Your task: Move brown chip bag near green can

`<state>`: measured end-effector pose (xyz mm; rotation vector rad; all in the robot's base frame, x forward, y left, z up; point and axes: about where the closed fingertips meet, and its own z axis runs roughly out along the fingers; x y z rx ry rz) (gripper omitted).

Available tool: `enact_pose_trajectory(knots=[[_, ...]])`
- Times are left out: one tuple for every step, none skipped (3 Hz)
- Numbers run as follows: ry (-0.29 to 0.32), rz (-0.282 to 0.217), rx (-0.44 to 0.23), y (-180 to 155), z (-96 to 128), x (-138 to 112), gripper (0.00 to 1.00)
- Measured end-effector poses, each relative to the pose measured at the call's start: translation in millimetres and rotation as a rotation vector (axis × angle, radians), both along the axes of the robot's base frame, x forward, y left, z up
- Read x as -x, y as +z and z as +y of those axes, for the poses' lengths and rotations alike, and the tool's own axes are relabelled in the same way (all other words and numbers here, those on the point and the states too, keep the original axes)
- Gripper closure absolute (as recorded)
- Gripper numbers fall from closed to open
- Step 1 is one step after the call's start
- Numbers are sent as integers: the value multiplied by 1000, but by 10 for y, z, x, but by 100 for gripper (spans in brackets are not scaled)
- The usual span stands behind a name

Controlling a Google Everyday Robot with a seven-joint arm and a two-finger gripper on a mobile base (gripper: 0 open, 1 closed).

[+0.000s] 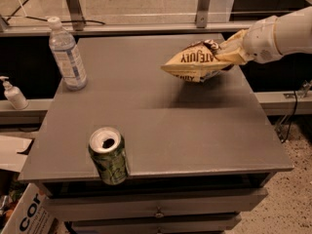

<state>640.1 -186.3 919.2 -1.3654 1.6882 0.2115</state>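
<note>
The brown chip bag point(197, 62) hangs in the air above the far right part of the grey table point(195, 130), its cream band with "LATE JULY" lettering facing me. My gripper point(225, 52) comes in from the right on a white arm and is shut on the bag's right end. The green can point(108, 156) stands upright at the table's front left edge, its silver top open. The bag is far from the can, up and to the right of it.
A clear plastic water bottle point(67, 54) stands at the table's back left. A small white pump bottle point(13, 94) sits on a ledge to the left. A cardboard box point(27, 213) is on the floor at lower left. Drawers are below the tabletop.
</note>
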Motion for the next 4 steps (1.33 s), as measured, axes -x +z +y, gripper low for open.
enact_pose_trajectory(knots=[[17, -24, 16, 6, -21, 12, 100], [17, -24, 16, 5, -20, 12, 100], [34, -34, 23, -7, 27, 115, 100], [86, -55, 19, 71, 100, 408, 100]])
